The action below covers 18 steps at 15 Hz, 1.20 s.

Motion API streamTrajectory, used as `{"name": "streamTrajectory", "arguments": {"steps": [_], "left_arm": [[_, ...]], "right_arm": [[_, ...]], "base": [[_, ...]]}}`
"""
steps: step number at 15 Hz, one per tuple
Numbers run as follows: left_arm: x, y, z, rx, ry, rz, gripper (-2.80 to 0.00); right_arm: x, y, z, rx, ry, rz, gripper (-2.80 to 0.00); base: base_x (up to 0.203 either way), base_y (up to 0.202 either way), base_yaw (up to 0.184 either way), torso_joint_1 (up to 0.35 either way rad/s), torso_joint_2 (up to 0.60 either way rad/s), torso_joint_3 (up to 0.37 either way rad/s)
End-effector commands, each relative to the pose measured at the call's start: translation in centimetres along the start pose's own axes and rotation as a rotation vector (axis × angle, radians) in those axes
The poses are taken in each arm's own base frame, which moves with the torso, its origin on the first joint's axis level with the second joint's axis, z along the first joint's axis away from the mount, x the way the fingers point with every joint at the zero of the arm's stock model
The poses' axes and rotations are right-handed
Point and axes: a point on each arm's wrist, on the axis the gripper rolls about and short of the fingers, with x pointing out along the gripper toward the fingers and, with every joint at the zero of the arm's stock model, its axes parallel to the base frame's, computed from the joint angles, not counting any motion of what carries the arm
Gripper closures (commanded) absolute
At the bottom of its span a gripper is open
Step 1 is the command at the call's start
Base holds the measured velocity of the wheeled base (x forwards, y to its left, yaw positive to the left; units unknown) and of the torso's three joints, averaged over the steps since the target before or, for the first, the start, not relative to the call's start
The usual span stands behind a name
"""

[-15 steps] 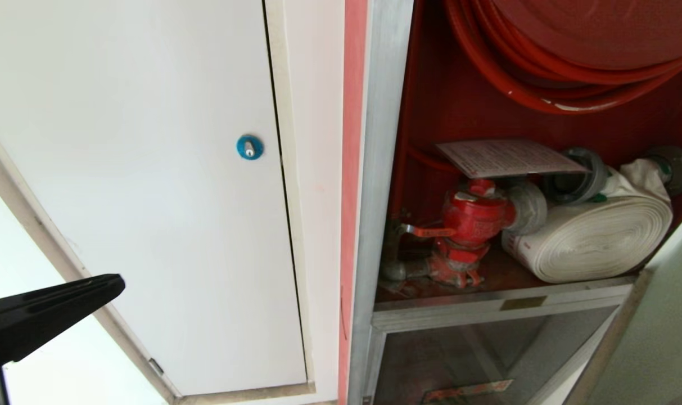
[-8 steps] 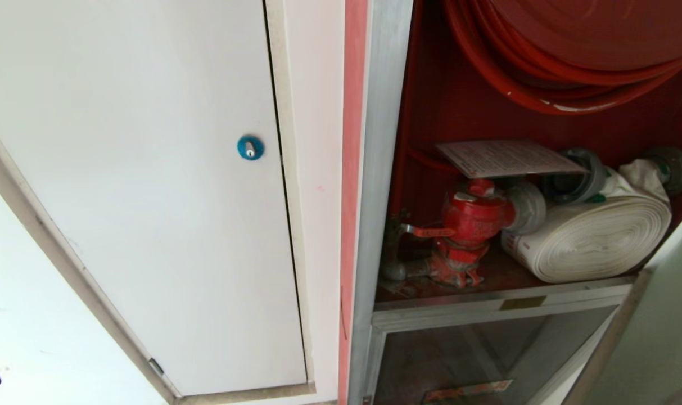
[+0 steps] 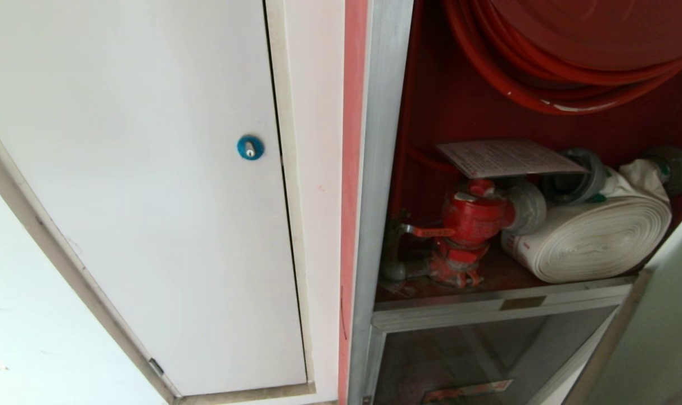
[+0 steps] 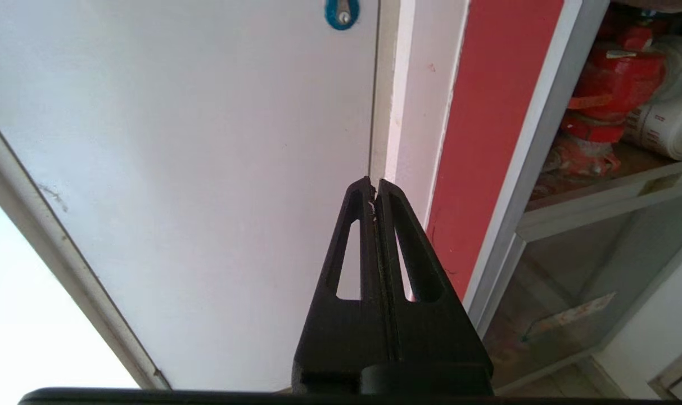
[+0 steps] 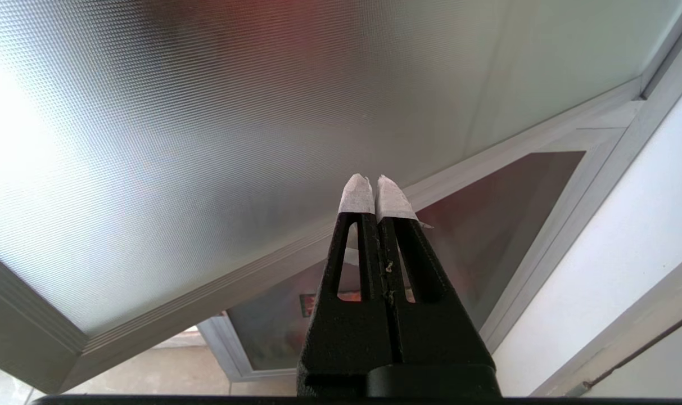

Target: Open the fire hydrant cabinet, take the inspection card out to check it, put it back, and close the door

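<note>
The thin pale grey-white inspection card (image 3: 509, 158) lies flat atop the red valve (image 3: 470, 216), up and rightward of the closed, empty left gripper (image 4: 374, 187) (right gripper (image 5: 375, 183) likewise pinched shut, empty).

Both claws are matte black plastic, each a pair of long tapering fingers that narrow to a blunt point. Every finger has a slim, rounded slot cut through its length, so light shows through. The left claw (image 4: 374, 188) is bare black right to the tips, with a few pale flecks along its inner seam. The right claw (image 5: 373, 185) differs in one thing — its fingertips (image 5: 356, 196) are wrapped in white tape, slightly frayed at one edge. A rounded black housing sits at each base.
</note>
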Motion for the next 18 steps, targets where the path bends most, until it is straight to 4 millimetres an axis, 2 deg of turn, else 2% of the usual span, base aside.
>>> {"name": "streamTrajectory", "arguments": {"steps": [1,2,7,9,14,18], "left_arm": [[0.0,0.2,-0.4,0.0,0.005,0.082,0.0],[0.0,0.1,-0.7,0.007,0.013,0.122,0.0],[0.4,0.1,-2.4,0.016,0.07,0.112,0.0],[0.4,0.1,-2.5,0.015,0.074,0.108,0.0],[0.9,0.1,-1.1,0.021,0.063,0.13,0.0],[0.4,0.0,-1.9,0.022,0.062,0.136,0.0]], "right_arm": [[0.0,0.0,-0.1,0.0,0.004,0.001,0.0],[0.0,0.0,-0.1,0.0,0.004,0.001,0.0],[0.0,0.0,-0.1,0.003,0.004,0.001,0.0],[0.0,0.0,-0.1,0.005,0.004,0.001,0.0],[0.0,0.0,-0.1,0.011,0.004,0.001,0.0],[0.0,0.0,-0.1,0.017,0.004,-0.001,0.0]], "base": [[0.0,0.0,0.0,0.0,0.0,0.0],[0.0,0.0,0.0,0.0,0.0,0.0],[0.0,0.0,0.0,0.0,0.0,0.0],[0.0,0.0,0.0,0.0,0.0,0.0],[0.0,0.0,0.0,0.0,0.0,0.0],[0.0,0.0,0.0,0.0,0.0,0.0]]}}
